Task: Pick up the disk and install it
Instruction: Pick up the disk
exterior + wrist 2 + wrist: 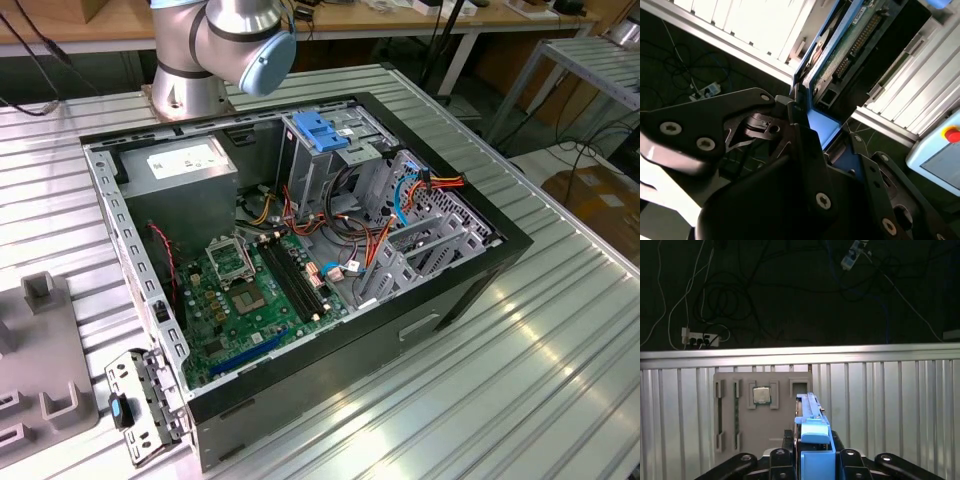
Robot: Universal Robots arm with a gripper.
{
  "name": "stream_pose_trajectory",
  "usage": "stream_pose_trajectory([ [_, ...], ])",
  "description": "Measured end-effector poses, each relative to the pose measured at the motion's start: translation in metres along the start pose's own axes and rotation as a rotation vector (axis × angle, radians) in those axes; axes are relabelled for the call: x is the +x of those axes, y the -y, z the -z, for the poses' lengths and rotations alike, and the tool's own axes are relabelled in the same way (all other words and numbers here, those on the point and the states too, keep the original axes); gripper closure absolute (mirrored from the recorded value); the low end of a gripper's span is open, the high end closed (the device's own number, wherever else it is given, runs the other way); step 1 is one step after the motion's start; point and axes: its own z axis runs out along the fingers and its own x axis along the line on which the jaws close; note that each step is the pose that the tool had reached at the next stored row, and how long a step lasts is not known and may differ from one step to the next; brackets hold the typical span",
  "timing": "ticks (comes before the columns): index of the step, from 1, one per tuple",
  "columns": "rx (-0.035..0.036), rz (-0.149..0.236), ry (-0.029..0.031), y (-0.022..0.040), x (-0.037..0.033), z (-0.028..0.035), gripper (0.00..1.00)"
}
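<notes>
Ribbed aluminium table [900, 405], with dark floor and loose cables [730, 295] past its edge. The gripper [812, 455] is clamped on the disk [811, 412], above the table near the grey tray [765, 427]. The disk is edge-on, blue rail up, with its long axis pointing straight out from the gripper.

Open computer case [400, 335] sits on the ribbed metal table [540, 380], green motherboard [240, 300] exposed, grey power supply [185, 165] in one corner, blue-topped cage [322, 132] near it. In the first wrist view, a grey tray [765, 435] carries a processor chip [761, 395].
</notes>
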Motion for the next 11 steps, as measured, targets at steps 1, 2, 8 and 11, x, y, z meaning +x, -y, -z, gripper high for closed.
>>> stream_pose_trajectory([
  [1, -0.0001, 0.0, 0.0, 0.0, 0.0, 0.0029, 0.63],
  [2, 0.0001, 0.0, 0.0001, 0.0, -0.0001, 0.008, 0.63],
  [8, -0.0001, 0.0, 0.0, -0.0001, -0.0004, 0.0265, 0.63],
  [11, 0.0, 0.0, 0.0008, -0.0001, -0.0004, 0.0293, 0.63],
])
